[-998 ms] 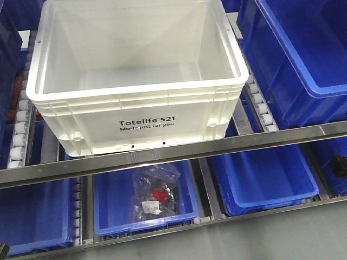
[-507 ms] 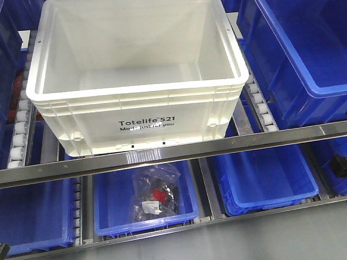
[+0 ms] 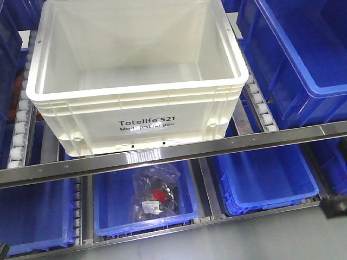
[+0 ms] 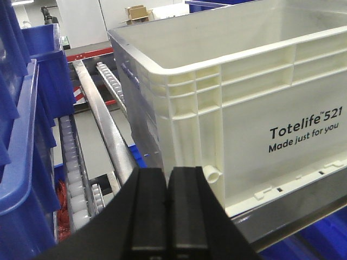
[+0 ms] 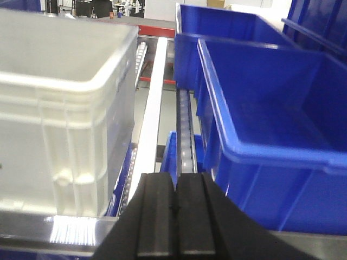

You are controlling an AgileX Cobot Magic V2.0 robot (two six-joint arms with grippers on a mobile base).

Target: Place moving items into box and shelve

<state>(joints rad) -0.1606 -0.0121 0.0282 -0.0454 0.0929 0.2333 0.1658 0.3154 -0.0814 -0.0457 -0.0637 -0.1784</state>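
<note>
Both claws pressed together, empty: left claw [image 4: 169, 216], right claw [image 5: 174, 216]. Box [image 3: 135, 81] sits empty on roller shelf [image 3: 19, 135], open-topped to receive bagged item [image 3: 155, 194] below

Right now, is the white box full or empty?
Empty. In the front-facing view the white box shows its bare floor and inner walls, with nothing inside it. The bagged item lies in a blue bin on the lower shelf.

right gripper [image 3: 333, 205] | lower at right edge than before | nothing else moved
</note>
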